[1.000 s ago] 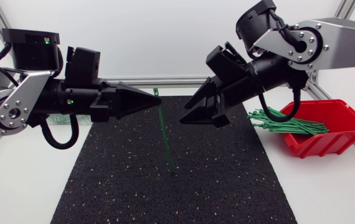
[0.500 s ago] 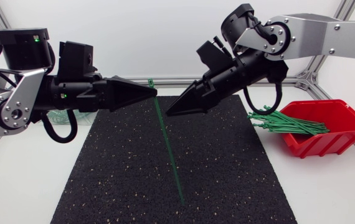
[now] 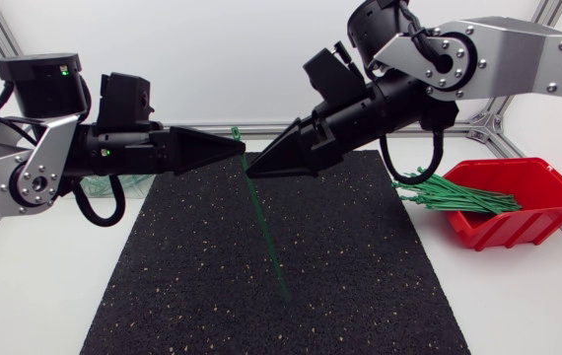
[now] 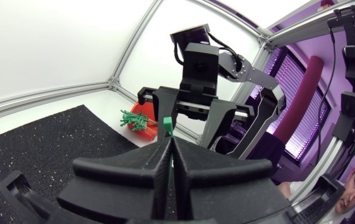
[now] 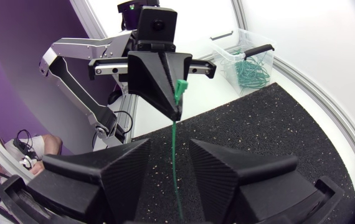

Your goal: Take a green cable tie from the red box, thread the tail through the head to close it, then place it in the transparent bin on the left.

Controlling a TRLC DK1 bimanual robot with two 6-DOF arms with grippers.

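Left arm (image 3: 25,177) lies roughly level and right arm (image 3: 498,59) slopes down, so they're nearly tip to tip above the worktop. Left gripper (image 3: 242,146) has its fingers pinched on the green cable tie (image 3: 267,232). Right gripper (image 5: 170,149) has its fingers (image 5: 127,163) spread apart.

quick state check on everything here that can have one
cable tie, not looped, tail hanging down
left gripper, shut on the cable tie near its head
right gripper, open, fingers either side of the tail
red box, open top, holds green ties
transparent bin, open top, more inside
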